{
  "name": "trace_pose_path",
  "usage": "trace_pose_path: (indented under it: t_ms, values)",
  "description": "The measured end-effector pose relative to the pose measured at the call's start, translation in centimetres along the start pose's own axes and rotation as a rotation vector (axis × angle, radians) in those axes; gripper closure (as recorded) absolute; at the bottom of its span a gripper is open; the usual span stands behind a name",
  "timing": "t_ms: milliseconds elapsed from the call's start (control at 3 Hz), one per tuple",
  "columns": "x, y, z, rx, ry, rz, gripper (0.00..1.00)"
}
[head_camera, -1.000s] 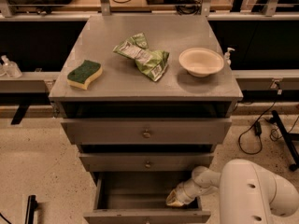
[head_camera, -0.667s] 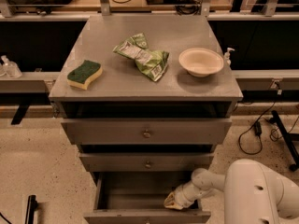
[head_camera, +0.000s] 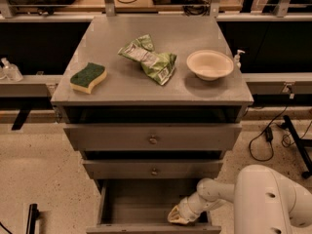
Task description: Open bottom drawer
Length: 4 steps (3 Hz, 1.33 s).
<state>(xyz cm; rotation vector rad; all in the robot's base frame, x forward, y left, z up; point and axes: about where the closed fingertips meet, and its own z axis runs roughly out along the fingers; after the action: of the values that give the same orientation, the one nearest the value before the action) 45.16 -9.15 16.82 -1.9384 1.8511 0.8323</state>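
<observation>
While the arm (head_camera: 217, 191) bends low, its claw (head_camera: 181, 214) sits front-right in the open bottom drawer (head_camera: 139, 202), grip unreadable.

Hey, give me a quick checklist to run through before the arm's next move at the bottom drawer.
1. Is the bottom drawer pulled out: ok.
2. Is the gripper out of that drawer: not ok, it sits inside, near the right front corner.
3. Is the gripper touching the drawer front: cannot tell.
4. Is the middle drawer fully pushed in: cannot tell.
5. Are the sponge, bag and bowl resting on top, away from the arm: ok.
</observation>
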Motion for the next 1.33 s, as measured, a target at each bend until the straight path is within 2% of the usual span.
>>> trace_pose_path:
  t_ms: [333, 667, 1333]
  values:
    - [0.0, 0.0, 0.0, 0.0, 0.0, 0.0, 1.0]
    - [-1.7, -0.6, -1.5, 0.036, -0.004, -0.036, 0.82]
    - [-1.2, -3.6, -3.2, 0.173, -0.002, 0.06, 0.36]
